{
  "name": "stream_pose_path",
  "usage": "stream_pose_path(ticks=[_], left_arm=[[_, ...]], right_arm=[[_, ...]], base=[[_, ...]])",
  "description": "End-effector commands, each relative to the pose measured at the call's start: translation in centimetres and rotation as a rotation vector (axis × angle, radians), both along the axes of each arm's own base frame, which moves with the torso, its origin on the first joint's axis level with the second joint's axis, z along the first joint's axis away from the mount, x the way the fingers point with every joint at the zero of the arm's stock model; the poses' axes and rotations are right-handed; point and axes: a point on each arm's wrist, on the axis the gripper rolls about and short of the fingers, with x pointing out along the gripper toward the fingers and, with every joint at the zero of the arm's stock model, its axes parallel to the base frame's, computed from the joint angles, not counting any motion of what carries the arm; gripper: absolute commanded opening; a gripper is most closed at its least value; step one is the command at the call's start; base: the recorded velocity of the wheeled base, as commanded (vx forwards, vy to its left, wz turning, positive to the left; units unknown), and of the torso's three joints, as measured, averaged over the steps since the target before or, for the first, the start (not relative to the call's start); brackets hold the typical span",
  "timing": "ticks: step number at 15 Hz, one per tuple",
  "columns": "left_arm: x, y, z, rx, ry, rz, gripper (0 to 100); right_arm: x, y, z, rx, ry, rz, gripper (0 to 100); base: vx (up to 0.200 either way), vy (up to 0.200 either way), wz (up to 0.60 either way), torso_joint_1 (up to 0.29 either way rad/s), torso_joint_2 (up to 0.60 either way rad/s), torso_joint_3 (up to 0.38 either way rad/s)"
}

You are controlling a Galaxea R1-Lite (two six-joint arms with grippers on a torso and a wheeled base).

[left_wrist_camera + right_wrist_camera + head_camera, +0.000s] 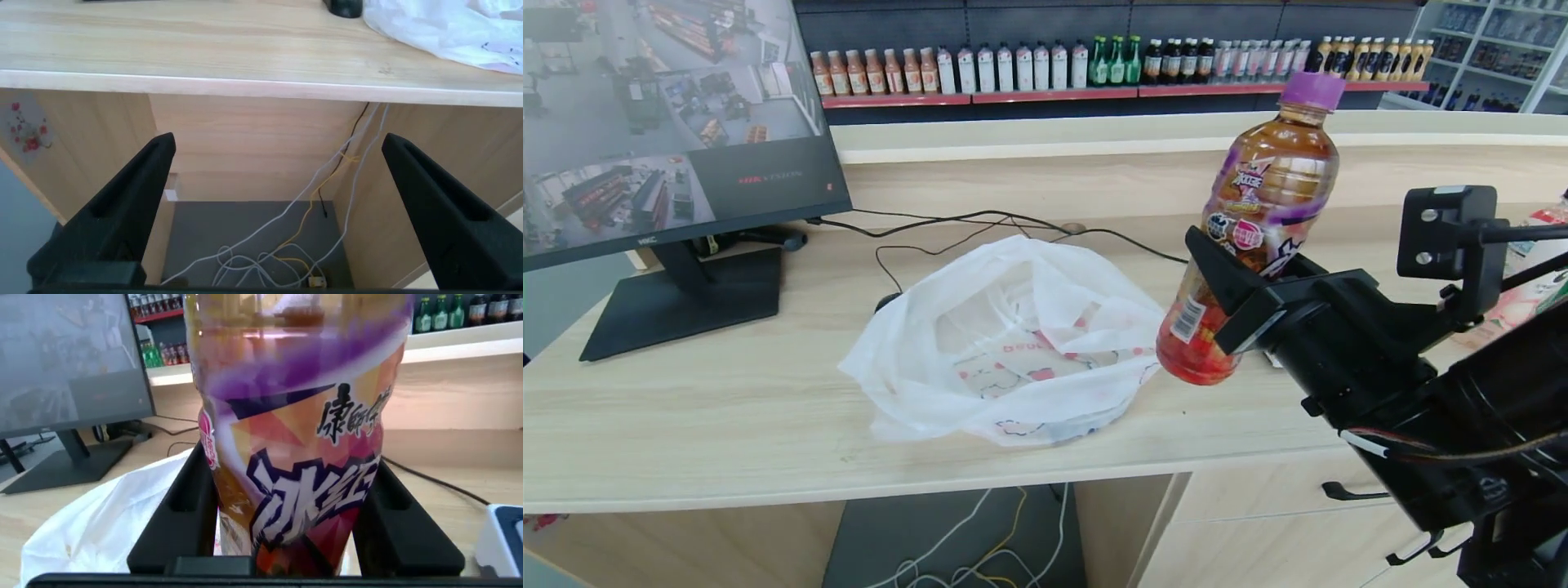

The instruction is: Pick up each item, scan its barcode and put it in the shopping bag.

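A tea bottle (1258,220) with a purple cap and a purple, red and white label is held tilted above the counter, with my right gripper (1241,298) shut around its lower half. Close up, the bottle (298,433) stands between the black fingers (176,510). A barcode shows on its lower side, facing the bag. The white shopping bag (1013,343) lies open on the wooden counter just left of the bottle; a part of the bag (458,28) shows from below. My left gripper (278,212) hangs open below the counter's front edge, with nothing between its fingers.
A monitor (662,122) on a black stand sits at the counter's left, with black cables (980,224) running behind the bag. Packaged goods (1535,278) lie at the far right behind my right arm. Loose wires (327,212) hang under the counter. Shelves of bottles (1111,61) line the back.
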Motion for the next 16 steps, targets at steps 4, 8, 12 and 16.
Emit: stream_pose_path(ticks=[4,8,12,16], left_arm=[[0.0,0.0,0.0,0.000,0.000,0.000,100],[0.0,0.0,0.0,0.002,0.000,0.000,100],[0.0,0.0,0.0,0.003,0.000,0.000,100],[0.0,0.0,0.0,0.003,0.000,0.000,100]], right_arm=[[0.2,0.3,0.0,-0.015,-0.009,-0.004,0],[0.0,0.7,-0.7,-0.062,-0.003,0.001,0],[0.7,4.7,-0.5,-0.116,-0.066,0.056,0],[3.3,7.6,-1.1,-0.105,-0.089,0.051,0]], base=[[0.000,0.050,0.00,0.001,0.00,0.001],[0.000,0.000,0.00,0.000,0.00,0.000],[0.000,0.000,0.00,0.000,0.00,0.000],[0.000,0.000,0.00,0.000,0.00,0.000]])
